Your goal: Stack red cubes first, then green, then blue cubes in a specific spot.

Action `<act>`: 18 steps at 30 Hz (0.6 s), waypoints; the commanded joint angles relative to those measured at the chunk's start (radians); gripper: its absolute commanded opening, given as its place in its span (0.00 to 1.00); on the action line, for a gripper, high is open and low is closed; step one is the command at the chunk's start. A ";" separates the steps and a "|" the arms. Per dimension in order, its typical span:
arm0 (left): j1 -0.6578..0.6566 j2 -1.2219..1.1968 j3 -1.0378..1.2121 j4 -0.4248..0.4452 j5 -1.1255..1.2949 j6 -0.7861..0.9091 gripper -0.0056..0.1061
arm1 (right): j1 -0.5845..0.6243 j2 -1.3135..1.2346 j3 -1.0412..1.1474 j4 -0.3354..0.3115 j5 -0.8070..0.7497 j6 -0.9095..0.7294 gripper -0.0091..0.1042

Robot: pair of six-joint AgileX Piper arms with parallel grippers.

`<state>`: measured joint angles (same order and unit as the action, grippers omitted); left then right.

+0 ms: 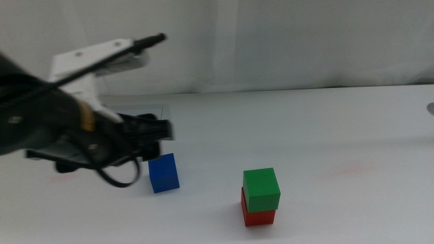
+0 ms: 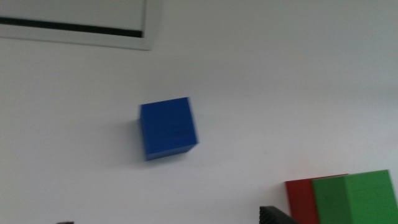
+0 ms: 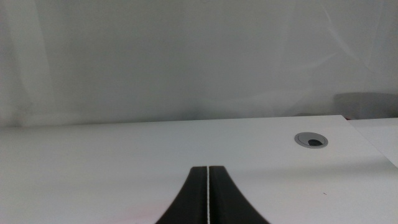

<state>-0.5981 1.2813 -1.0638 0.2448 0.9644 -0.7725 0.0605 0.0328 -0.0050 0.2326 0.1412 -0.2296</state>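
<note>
You are looking down on a white counter (image 1: 325,129). Near its front edge, right of centre, the green cube (image 1: 262,189) sits on top of the red cube (image 1: 258,215), slightly twisted against it, so two of the three layers already mark the stacking spot. The blue cube (image 1: 163,173) stands alone on the counter to the left of that pair, near it but apart, touching nothing.

Your left pincer (image 1: 159,130) comes in from the left and hangs just beyond and above the blue cube, not touching it. Its wrist view has the blue cube almost centred, which suggests the arm is lined up to take it. Only small dark tips show at that view's edge and motion blur hides the rest, but they are set wide apart: this pincer is mostly open.

Your right pincer (image 3: 207,196) waits off to the right, out of the overhead view, clenched on nothing, facing a round grey grommet (image 3: 311,140) in the counter.

A grey-framed panel (image 2: 74,28) lies beyond the blue cube.
</note>
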 commanded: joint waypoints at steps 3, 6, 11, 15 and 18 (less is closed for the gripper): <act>-0.084 0.123 -0.059 0.034 -0.031 -0.130 0.70 | 0.002 -0.004 0.042 -0.002 -0.002 -0.006 0.07; -0.098 0.206 -0.101 0.052 -0.031 -0.150 0.70 | 0.002 -0.004 0.042 -0.002 -0.002 -0.006 0.07; -0.098 0.302 -0.130 0.116 -0.020 -0.254 0.70 | 0.002 -0.004 0.042 -0.002 -0.002 -0.006 0.07; -0.098 0.336 -0.130 0.168 -0.017 -0.312 0.70 | 0.002 -0.004 0.042 -0.002 -0.002 -0.006 0.07; -0.091 0.351 -0.130 0.211 -0.020 -0.359 0.70 | 0.002 -0.004 0.042 -0.002 -0.002 -0.006 0.07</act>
<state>-0.6908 1.6261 -1.1855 0.4266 0.9367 -1.0692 0.0605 0.0328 -0.0050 0.2334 0.1412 -0.2340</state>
